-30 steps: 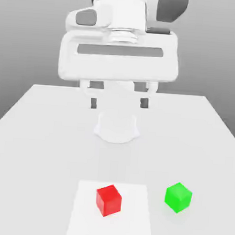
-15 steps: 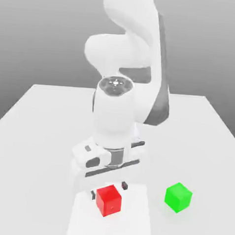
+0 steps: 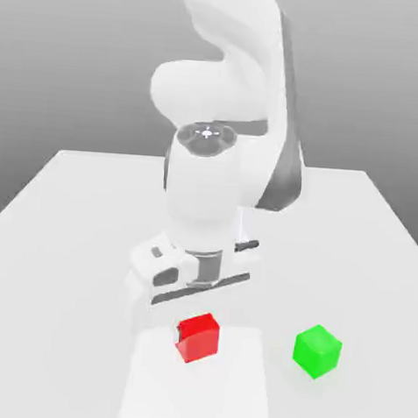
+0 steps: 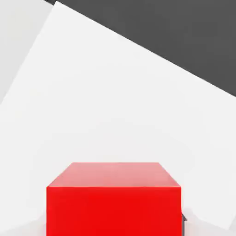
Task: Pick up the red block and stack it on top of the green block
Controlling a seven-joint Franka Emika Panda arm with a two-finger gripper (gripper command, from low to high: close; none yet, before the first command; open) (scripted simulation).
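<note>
The red block (image 3: pixel 198 336) sits between the fingers of my gripper (image 3: pixel 197 328), which is shut on it. It hangs slightly above the white square patch (image 3: pixel 152 389) near the table's front edge. In the hand view the red block (image 4: pixel 113 203) is very close, with a dark sliver of one fingertip (image 4: pixel 183 222) beside it. The green block (image 3: pixel 317 350) rests on the table, on the exterior view's right of the red one and about a block's width beyond the patch. The white arm rises directly behind the red block.
The white table (image 3: pixel 62 229) stretches back behind the arm's base. Its front edge lies just beyond the patch. In the hand view the table's edge meets the dark floor (image 4: pixel 184 37).
The hand came down over the red block, its fingers went from open to shut on it, and the block now sits a little higher than before.
</note>
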